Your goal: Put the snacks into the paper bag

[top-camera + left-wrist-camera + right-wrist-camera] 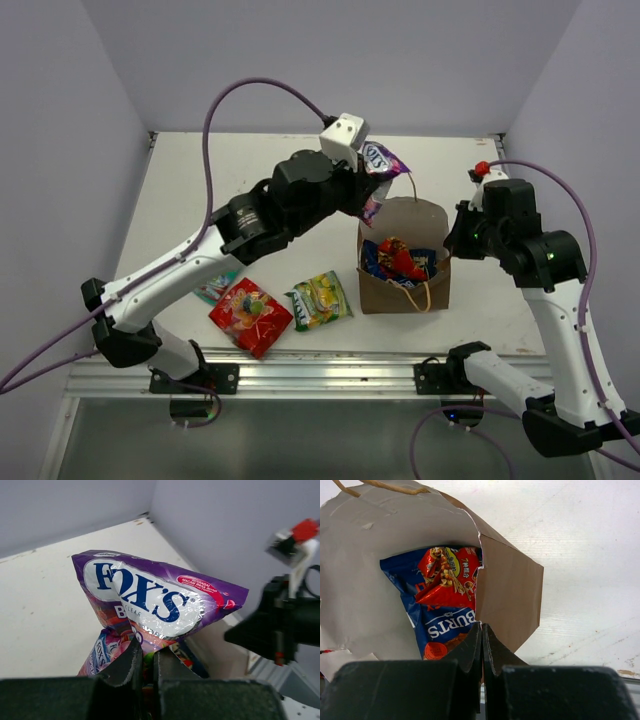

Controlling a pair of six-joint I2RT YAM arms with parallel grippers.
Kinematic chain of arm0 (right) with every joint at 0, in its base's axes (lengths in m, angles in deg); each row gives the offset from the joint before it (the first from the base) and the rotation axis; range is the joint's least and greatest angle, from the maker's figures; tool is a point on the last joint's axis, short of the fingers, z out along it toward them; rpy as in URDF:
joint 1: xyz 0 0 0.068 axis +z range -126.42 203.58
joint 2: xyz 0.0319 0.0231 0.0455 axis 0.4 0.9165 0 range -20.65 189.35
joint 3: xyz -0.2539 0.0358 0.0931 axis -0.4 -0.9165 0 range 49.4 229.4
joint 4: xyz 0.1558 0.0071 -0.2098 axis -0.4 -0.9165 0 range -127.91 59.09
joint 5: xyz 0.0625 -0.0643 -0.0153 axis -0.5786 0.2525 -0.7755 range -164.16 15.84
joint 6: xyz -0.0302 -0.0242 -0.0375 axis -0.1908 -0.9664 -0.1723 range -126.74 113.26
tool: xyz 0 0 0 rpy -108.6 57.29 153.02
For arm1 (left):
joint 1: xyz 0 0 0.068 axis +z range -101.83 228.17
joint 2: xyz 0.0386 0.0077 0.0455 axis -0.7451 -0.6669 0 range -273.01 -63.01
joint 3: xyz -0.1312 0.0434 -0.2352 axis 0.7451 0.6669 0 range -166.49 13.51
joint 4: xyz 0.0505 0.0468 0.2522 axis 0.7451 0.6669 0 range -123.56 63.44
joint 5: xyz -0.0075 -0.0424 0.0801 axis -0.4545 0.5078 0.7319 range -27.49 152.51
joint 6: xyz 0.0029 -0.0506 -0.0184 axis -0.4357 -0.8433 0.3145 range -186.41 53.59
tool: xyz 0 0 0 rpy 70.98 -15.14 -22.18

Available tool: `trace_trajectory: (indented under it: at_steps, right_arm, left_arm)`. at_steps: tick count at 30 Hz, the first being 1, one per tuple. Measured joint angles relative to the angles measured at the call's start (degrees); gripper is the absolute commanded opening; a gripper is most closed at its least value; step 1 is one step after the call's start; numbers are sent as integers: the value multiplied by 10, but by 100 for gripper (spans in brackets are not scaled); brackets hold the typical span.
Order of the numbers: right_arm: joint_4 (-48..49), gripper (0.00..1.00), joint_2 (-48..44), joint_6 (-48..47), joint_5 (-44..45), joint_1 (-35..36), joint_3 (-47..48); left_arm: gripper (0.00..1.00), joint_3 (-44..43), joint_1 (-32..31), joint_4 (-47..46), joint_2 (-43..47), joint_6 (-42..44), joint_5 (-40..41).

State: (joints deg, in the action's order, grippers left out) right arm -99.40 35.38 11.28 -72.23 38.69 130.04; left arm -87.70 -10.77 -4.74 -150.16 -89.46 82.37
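Left fingers: clenched on the lower edge of the purple Fox's candy packet — packet held aloft, above the far-left rim of the paper bag.
Right fingers: clenched on the paper bag's right rim.
Paper bag contents: blue Burts chip bag, red snack packet lying on it.
Left of paper bag, on tabletop: yellow-green packet nearest, red candy packet beyond it, teal packet farthest — partly under the left arm.

The flat white table carried an upright brown kraft paper carrier bag and, left of it, a glossy red candy packet, a yellow-green snack packet and a half-hidden teal packet.
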Motion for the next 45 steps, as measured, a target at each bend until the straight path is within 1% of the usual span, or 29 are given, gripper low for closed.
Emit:
trace_trajectory:
  at_steps: [4,11,12,13,14,15,16,19,21,24,25,26,28,30,32,34,38,40,42,44,45]
  right_arm:
    - [0,0,0,0,0,0,0]
    - [0,0,-3,2,0,0,0]
    - [-1,0,-3,3,0,0,0]
    - [-1,0,-3,4,0,0,0]
    - [0,0,-3,4,0,0,-1]
    - [0,0,-3,5,0,0,-2]
    - [0,0,-3,6,0,0,-3]
    - [-1,0,-3,9,0,0,-9]
    - [-2,0,-3,10,0,0,-13]
    - [-1,0,-3,11,0,0,-13]
    - [-1,0,-3,11,0,0,-13]
    - [-1,0,-3,11,0,0,-13]
    - [-1,0,-2,11,0,0,-13]
    - [-1,0,-2,11,0,0,-13]
    - [0,0,-2,11,0,0,-13]
    - [0,0,-2,11,0,0,-13]
    - [0,0,-2,11,0,0,-13]
    - [0,0,-2,12,0,0,-13]
    - [0,0,-3,13,0,0,-13]
    - [-1,0,-5,15,0,0,-13]
    - [-1,0,-7,15,0,0,-14]
  left_arm:
    - [0,2,-33,-28,12,3,-59]
    - [0,95,-58,-36,-42,3,-139]
    - [6,103,-61,-34,-49,3,-143]
    - [32,111,-61,-31,-56,3,-150]
    - [48,115,-62,-29,-60,8,-153]
    - [65,119,-63,-29,-61,11,-154]
    - [69,120,-63,-32,-59,16,-155]
    - [71,128,-66,-57,-32,19,-132]
    - [74,156,-78,-82,17,26,-84]
    - [77,203,-110,-118,118,28,3]
    - [80,218,-121,-125,156,24,41]
    - [81,231,-129,-129,191,17,81]
    - [81,255,-126,-127,240,-1,152]
    - [81,283,-96,-112,255,-23,182]
    - [80,328,-60,-91,221,-48,168]
    - [80,378,-38,-72,143,-64,135]
    - [80,469,-35,-42,-15,-75,47]
    - [80,482,-38,-18,-55,-79,20]
    - [80,468,-38,-16,-61,-79,7]
    - [75,463,-37,-18,-66,-80,1]
    - [63,463,-38,-18,-68,-81,0]
